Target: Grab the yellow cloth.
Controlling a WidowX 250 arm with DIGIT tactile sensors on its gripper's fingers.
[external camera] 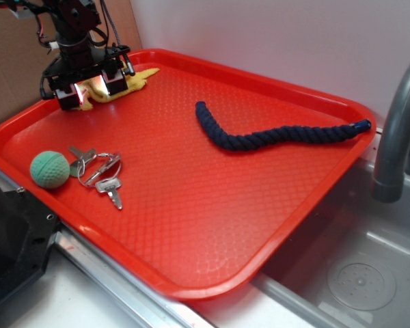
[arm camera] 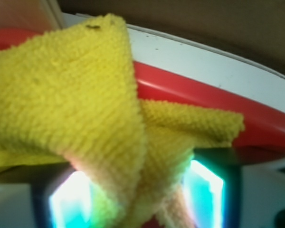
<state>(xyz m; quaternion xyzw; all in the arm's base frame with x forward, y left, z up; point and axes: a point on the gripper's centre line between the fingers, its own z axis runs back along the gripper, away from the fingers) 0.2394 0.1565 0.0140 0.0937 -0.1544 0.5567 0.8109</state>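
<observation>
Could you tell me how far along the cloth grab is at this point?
Done: the gripper has reached the yellow cloth at the red tray's far corner. In hand: cloth bunches between the fingers in the wrist view, suggesting a pinch. Left: confirming the hold by lifting.

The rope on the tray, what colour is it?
Dark navy blue rope, clearest in the exterior view.

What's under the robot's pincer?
The yellow cloth bunches up between the pincer fingers, lying at the far corner of the red tray. The cloth's middle part is hidden by the pincer.
</observation>
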